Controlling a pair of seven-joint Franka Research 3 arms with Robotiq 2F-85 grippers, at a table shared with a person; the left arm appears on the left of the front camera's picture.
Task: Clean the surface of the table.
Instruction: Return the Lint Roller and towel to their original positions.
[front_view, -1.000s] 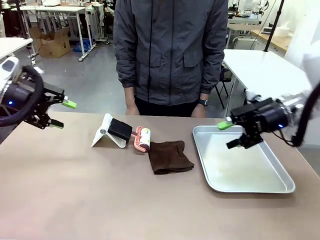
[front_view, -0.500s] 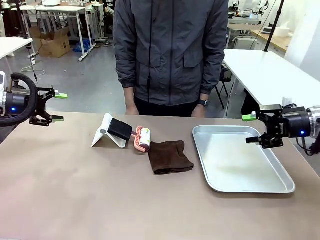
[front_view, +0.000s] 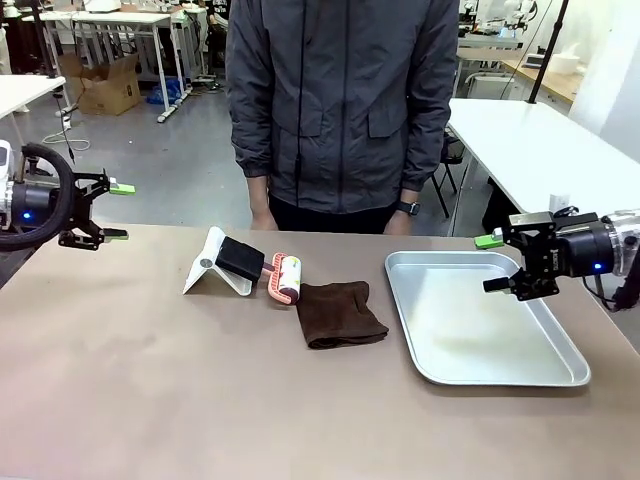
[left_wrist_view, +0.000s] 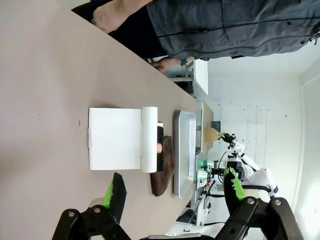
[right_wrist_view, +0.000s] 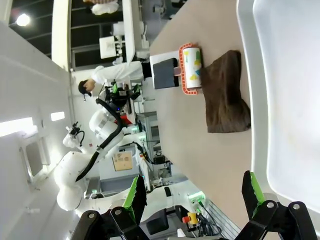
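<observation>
No readable writing is seen on the lint roller (front_view: 286, 277), only coloured print. Both the left gripper (front_view: 113, 211) and the right gripper (front_view: 492, 263) are held apart above the table (front_view: 200, 380), gripping nothing.

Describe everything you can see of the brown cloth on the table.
The brown cloth is a dark, soft-looking fabric, loosely folded into a rumpled, roughly square pad. It lies flat on the table near the middle, between the lint roller and the metal tray. Its far left corner meets or slightly overlaps the roller's end; a strip of bare table separates it from the tray. In the right wrist view it shows creases and an uneven edge. Nothing holds it.
</observation>
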